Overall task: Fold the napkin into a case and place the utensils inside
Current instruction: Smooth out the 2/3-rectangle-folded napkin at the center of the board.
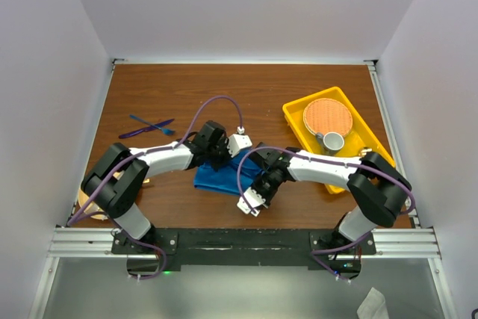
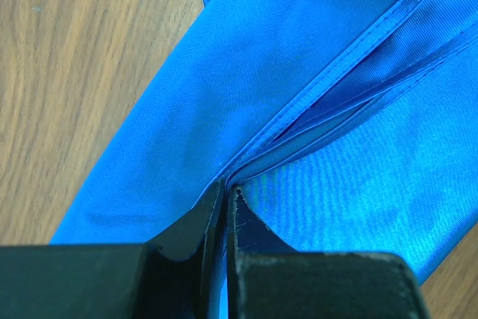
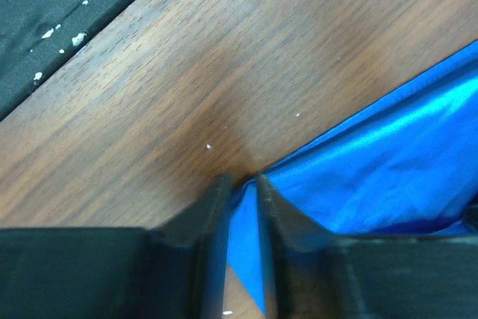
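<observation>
The blue napkin (image 1: 218, 177) lies partly folded on the table between my two arms. My left gripper (image 1: 222, 156) is at its far edge. In the left wrist view the left gripper (image 2: 225, 188) is shut on a hemmed fold of the napkin (image 2: 299, 57). My right gripper (image 1: 267, 178) is at the napkin's right corner. In the right wrist view the right gripper (image 3: 243, 181) is closed to a narrow gap with a corner of the napkin (image 3: 388, 155) between the fingers. The blue and purple utensils (image 1: 149, 126) lie crossed on the table at the far left, apart from both grippers.
A yellow tray (image 1: 295, 116) at the right holds an orange woven mat (image 1: 327, 117) and a grey cup (image 1: 332, 142). A pale round thing (image 1: 84, 201) shows partly under the left arm. The table's dark front edge (image 3: 60, 13) is close to the right gripper.
</observation>
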Available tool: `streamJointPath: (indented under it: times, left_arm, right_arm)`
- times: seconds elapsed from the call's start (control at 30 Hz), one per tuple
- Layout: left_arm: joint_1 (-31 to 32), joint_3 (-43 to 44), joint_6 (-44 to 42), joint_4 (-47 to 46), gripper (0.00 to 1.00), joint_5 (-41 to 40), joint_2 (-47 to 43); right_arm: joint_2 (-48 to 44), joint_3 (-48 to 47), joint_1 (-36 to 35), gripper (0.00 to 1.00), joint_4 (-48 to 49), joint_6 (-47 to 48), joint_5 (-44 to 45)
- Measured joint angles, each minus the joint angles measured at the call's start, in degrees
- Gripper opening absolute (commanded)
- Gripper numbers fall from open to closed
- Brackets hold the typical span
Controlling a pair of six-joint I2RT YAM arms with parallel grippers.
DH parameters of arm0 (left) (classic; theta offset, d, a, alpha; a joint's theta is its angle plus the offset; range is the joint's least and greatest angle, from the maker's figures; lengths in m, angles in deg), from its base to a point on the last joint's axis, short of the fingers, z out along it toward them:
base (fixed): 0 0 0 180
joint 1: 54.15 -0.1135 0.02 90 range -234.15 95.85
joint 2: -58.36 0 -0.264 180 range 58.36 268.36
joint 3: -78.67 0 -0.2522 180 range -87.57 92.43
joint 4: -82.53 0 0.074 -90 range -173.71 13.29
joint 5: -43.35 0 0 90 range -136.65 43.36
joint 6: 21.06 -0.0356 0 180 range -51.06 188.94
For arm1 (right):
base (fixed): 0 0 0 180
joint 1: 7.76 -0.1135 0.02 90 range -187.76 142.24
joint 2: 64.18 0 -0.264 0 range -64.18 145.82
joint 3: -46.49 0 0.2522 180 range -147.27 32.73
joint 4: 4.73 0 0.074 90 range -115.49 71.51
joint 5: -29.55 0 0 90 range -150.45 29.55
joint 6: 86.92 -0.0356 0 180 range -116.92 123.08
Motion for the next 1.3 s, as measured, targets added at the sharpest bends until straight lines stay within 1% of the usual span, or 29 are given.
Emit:
streamJointPath:
  times: [0.13,0.33,0.47,0.53,0.6,0.7,0.8,0.97,1.07,1.1,1.17,1.3]
  left_arm:
    - [-0.02,0.00,-0.04,0.04,0.00,0.02,0.00]
    - [-0.04,-0.02,0.00,0.04,0.00,0.04,0.00]
    - [-0.04,-0.02,0.07,0.04,0.00,0.02,0.09]
    - [-0.11,-0.02,0.28,0.04,0.00,0.02,0.11]
    - [-0.42,-0.02,1.16,-0.07,0.00,0.07,0.22]
    - [-0.96,0.20,2.08,-0.04,0.00,0.11,0.46]
    - [-2.27,0.74,3.30,0.11,0.00,0.24,0.87]
    - [-4.28,0.79,4.61,0.20,0.00,0.44,0.79]
    - [-4.55,0.76,4.98,0.44,0.00,0.44,0.63]
    - [-4.57,0.70,5.07,0.44,0.00,0.46,0.59]
    - [-4.57,0.66,5.09,0.39,0.00,0.44,0.57]
    - [-4.57,0.39,5.40,0.00,0.00,0.44,0.46]
  right_arm:
    - [-0.79,-2.95,1.92,0.43,-2.23,-2.45,-1.51]
    - [-6.93,-8.02,7.85,0.43,-4.96,-9.57,-4.11]
    - [-12.98,-9.35,13.03,0.38,-6.10,-17.94,-6.40]
    - [-15.82,-9.27,15.34,0.37,-5.68,-22.88,-6.60]
    - [-19.41,-8.07,18.25,0.36,-2.60,-30.56,-6.29]
    - [-21.16,-6.64,20.15,0.34,1.92,-38.53,-5.49]
    - [-17.79,-7.10,21.11,0.32,4.46,-45.11,-4.70]
    - [-7.08,-10.27,23.82,0.31,4.63,-56.04,-5.01]
    - [-3.39,-11.28,25.81,0.31,4.44,-60.63,-5.92]
    - [-2.29,-11.85,26.58,0.32,4.28,-62.18,-6.19]
    - [0.39,-14.14,27.91,0.38,3.26,-65.46,-6.86]
    - [5.46,-19.32,30.27,0.42,2.25,-72.74,-9.01]
